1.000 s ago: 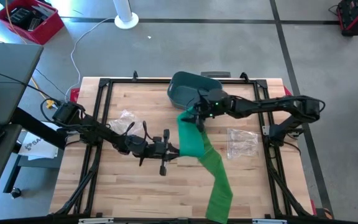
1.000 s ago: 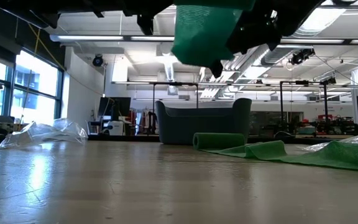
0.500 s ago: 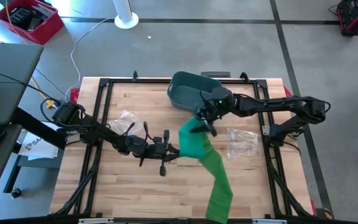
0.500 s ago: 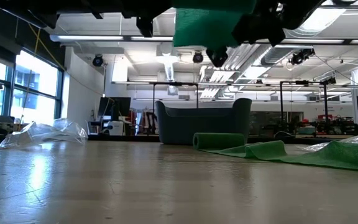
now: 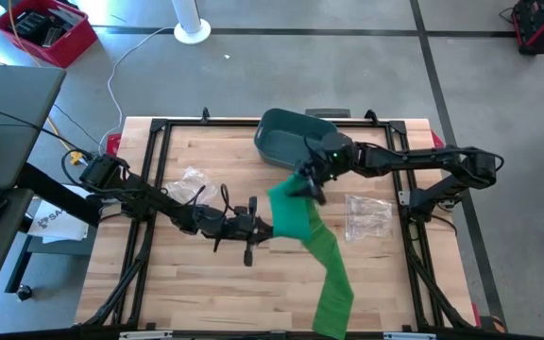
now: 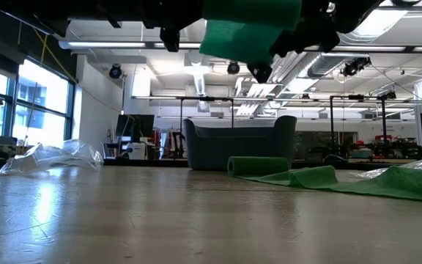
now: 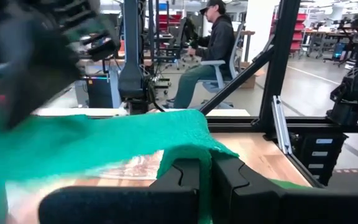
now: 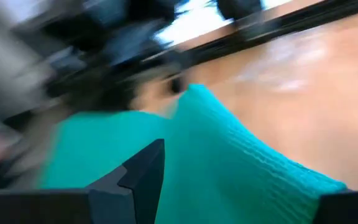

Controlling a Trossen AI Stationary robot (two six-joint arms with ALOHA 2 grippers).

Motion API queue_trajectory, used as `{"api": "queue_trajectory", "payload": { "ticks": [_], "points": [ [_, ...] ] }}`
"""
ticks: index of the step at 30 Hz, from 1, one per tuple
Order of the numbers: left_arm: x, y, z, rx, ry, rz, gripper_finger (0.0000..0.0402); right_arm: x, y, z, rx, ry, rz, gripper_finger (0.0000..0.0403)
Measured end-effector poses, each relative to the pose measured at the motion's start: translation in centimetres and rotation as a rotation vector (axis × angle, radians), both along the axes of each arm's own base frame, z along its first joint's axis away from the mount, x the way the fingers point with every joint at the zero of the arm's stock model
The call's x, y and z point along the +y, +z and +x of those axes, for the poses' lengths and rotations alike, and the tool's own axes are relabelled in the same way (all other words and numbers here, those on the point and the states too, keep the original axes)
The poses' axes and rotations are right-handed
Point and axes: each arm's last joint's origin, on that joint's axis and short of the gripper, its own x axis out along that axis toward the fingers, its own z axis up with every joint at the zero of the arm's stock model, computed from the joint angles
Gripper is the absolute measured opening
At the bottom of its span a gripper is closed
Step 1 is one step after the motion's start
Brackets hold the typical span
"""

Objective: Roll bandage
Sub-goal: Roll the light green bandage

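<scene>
High view: green bandage [image 5: 296, 215] lifted off the table near centre, a separate green strip on the table running down toward the table's near edge. Left gripper [image 5: 264, 228] clamped on the bandage's left edge; the left wrist view shows both fingers pressed together with green fabric pinched between them. Right gripper [image 5: 305, 184] sits at the bandage's upper corner, jaws part open, fabric lying between the fingers in its own wrist view but not squeezed.

Change: a second ago the right gripper was closed tighter on a raised fold beside the grey bin [image 5: 286, 142]; it has since opened a little wider, shifted slightly right, and the upper fold is still raised. Reads as a regrasp between wraps, not progress lost. Roll is barely begun; most of the strip is still unwound.

Hard to make out: right wrist view is smeared, so whether a fingertip still touches fabric is unclear. Low view cuts off the left gripper at its upper edge, showing the right gripper's fingers beside the hanging green fold [image 6: 249, 31]. Two clear plastic wrappers [image 5: 366, 215] lie on the wood. A person sits in the room beyond, seen in the left wrist view.
</scene>
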Motion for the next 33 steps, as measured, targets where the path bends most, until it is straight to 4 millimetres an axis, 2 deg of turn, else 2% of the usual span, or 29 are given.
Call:
{"api": "queue_trajectory", "payload": {
  "ticks": [2,4,8,13,17,20,26,29,33],
  "points": [
    [0.1,0.0,0.0,0.001,0.0,0.001,0.0,0.4,0.0,-0.2,-0.009,0.127,0.039,0.019],
    [0.1,0.0,0.0,0.002,0.001,0.001,0.0,0.8,0.0,-0.2,-0.007,0.183,0.061,0.019],
    [0.1,0.0,0.0,0.003,0.001,0.002,0.0,1.2,-0.1,-0.2,-0.003,0.213,0.069,0.0194],
    [0.1,-0.1,0.0,0.007,0.002,-0.005,0.0,1.1,-0.2,-0.4,0.016,0.214,0.078,0.022],
    [0.1,-0.1,0.0,0.007,0.002,-0.006,0.0,-0.2,-1.3,-1.2,0.111,0.203,0.088,0.0239],
    [0.1,-0.1,0.0,0.007,0.003,-0.006,0.0,-1.0,-1.9,-2.1,0.144,0.261,0.094,0.024],
    [0.1,-0.1,0.0,0.007,0.005,-0.013,0.0,-1.8,-2.4,-3.4,0.227,0.326,0.228,0.024],
    [0.1,-0.1,0.0,0.007,0.006,-0.014,0.0001,-2.0,-2.6,-4.1,0.293,0.314,0.202,0.024],
    [0.1,-0.1,0.0,0.006,0.005,-0.014,0.0001,-2.0,-2.7,-5.2,0.476,0.248,0.102,0.024]
  ]
}}
